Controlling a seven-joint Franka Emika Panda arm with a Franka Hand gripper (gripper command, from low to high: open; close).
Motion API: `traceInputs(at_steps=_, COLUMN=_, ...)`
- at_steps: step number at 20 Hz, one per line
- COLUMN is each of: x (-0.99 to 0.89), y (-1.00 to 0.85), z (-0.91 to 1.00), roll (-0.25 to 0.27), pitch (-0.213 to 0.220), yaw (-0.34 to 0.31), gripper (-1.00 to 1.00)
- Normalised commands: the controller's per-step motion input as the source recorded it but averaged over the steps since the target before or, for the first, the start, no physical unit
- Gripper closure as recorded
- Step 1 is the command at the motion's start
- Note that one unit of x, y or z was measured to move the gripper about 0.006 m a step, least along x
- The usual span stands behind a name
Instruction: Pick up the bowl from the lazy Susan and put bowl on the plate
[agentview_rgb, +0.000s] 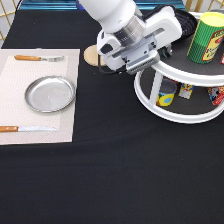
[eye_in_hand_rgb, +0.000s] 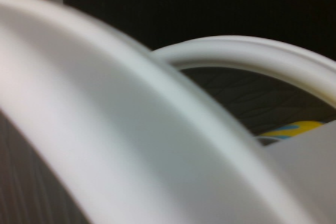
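I have the end effector (agentview_rgb: 152, 52) at the lazy Susan (agentview_rgb: 165, 112) upper tier, reaching for the bowl; I cannot tell its grip. The plate (agentview_rgb: 50, 93) sits bare.

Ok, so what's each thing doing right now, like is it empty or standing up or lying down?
gripper: low at the lazy Susan's top-shelf edge, beside the bowl.
bowl: on the top shelf, partly hidden.
lazy Susan: things on both shelves.
plate: empty, on the placemat.
green can: upright on the top shelf.
fork: lying flat.
knife: lying flat.
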Motion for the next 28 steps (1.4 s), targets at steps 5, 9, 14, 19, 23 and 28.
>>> traceInputs(at_steps=5, x=-0.35, y=-0.16, z=1.0, roll=-0.037, pitch=-0.105, yaw=0.026, gripper=-1.0)
traceInputs(at_steps=9, x=-0.76, y=0.02, z=1.0, roll=-0.121, pitch=-0.157, yaw=0.026, gripper=-1.0)
traceInputs(at_steps=14, x=-0.92, y=0.01, z=0.75, roll=-0.145, pitch=-0.212, yaw=0.033, gripper=-1.0)
traceInputs(at_steps=19, x=-0.95, y=0.0, z=0.35, roll=-0.139, pitch=-0.214, yaw=0.02, gripper=-1.0)
traceInputs(at_steps=23, x=-1.0, y=0.04, z=-0.04, roll=-0.121, pitch=-0.149, yaw=0.01, gripper=-1.0)
traceInputs(at_steps=28, x=-0.98, y=0.19, z=-0.37, roll=-0.129, pitch=-0.117, yaw=0.007, gripper=-1.0)
